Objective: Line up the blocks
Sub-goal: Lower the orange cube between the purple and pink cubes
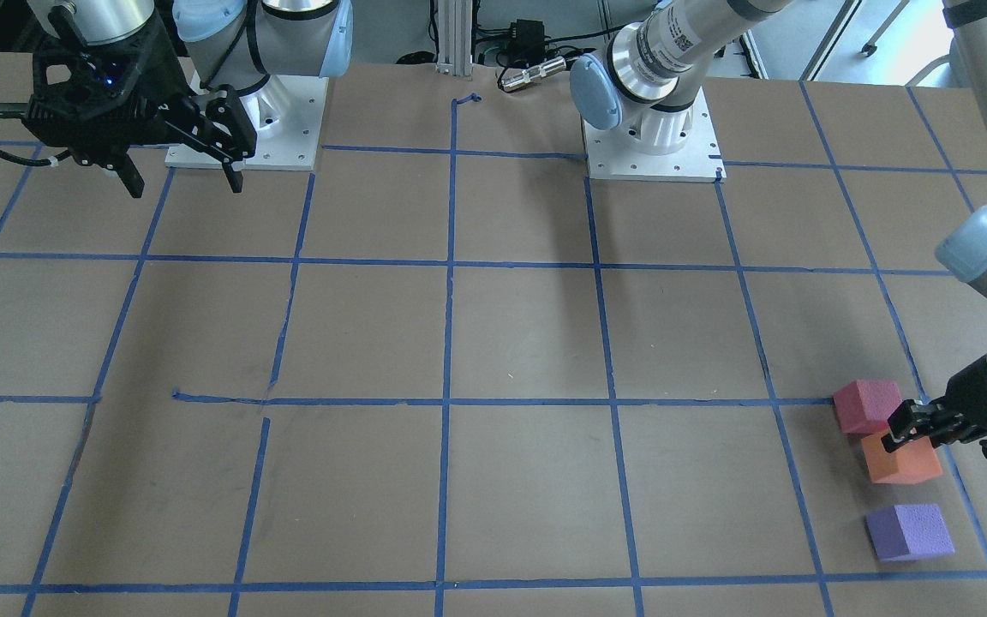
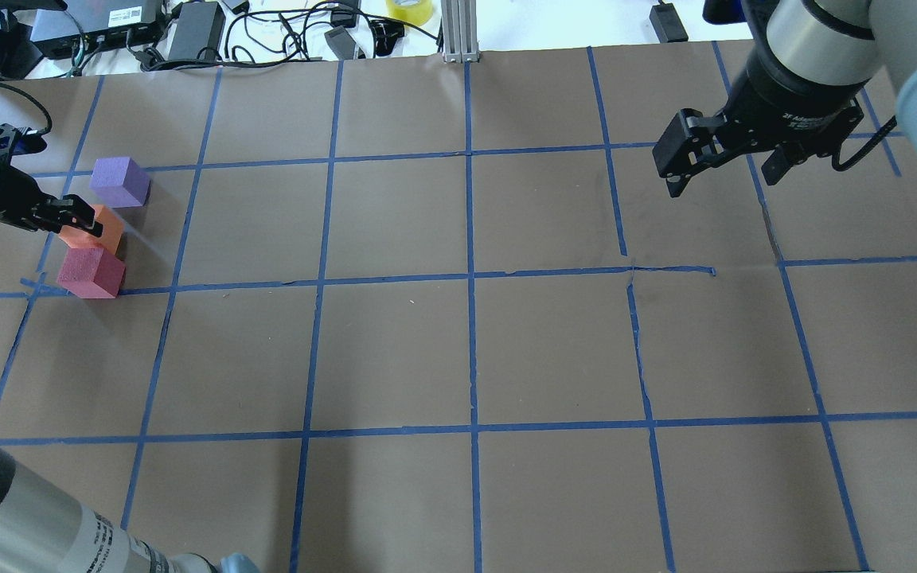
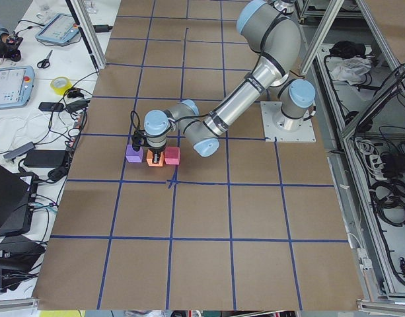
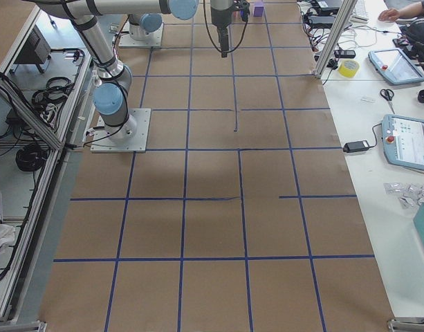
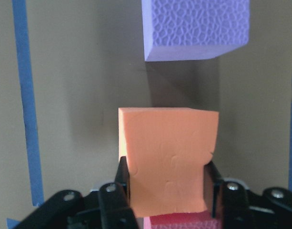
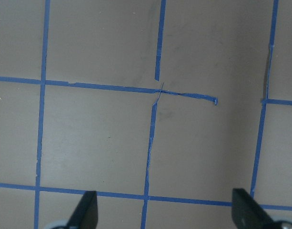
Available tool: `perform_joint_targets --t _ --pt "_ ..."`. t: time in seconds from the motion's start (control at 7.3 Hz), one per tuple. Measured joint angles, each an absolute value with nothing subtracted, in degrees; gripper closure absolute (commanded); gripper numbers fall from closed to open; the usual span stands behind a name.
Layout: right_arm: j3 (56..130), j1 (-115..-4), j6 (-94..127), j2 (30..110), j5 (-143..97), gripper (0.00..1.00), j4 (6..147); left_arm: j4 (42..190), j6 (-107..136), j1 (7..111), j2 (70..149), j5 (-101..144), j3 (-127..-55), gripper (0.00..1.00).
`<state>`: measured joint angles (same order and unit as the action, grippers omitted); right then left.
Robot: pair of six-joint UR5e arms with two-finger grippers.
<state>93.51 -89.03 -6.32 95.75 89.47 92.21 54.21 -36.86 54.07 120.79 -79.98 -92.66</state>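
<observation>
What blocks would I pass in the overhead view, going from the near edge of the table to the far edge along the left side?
red-pink block → orange block → purple block

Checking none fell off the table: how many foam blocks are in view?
3. The orange block sits in the left gripper; the red-pink block is beside it, nearer the robot; the purple block lies apart, farther out. None seems hidden.
</observation>
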Motion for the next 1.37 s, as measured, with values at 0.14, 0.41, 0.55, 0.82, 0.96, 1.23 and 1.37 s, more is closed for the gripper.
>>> perform_joint_targets --t 0.14,0.41,0.55,0.82,0.96,1.23,1.37 --pt "93.5 -89.0 -6.3 95.8 89.5 0.00 92.2 54.3 -36.9 54.2 120.9 -79.9 -92.8 0.88" --pt "93.5 -89.0 -6.3 95.8 89.5 0.00 92.3 54.2 -36.7 54.3 121.1 -79.7 -93.0 0.88" --pt "93.6 -89.0 -6.3 95.8 89.5 0.00 92.3 54.1 -36.4 54.3 121.2 -79.4 -93.0 0.88" --pt "93.6 -89.0 -6.3 95.7 89.5 0.00 92.3 54.1 -36.0 54.3 121.3 -78.4 -93.1 0.88" --pt "93.6 -89.0 -6.3 95.7 89.5 0.00 92.3 54.1 -36.0 54.3 121.4 -78.2 -93.1 0.88" --pt "93.6 -89.0 -6.3 95.7 89.6 0.00 92.3 54.1 -36.0 54.3 121.6 -78.1 -93.1 0.66" --pt "93.6 -89.0 -6.3 95.7 89.6 0.00 92.3 54.0 -36.0 54.3 121.7 -78.2 -93.1 0.36"
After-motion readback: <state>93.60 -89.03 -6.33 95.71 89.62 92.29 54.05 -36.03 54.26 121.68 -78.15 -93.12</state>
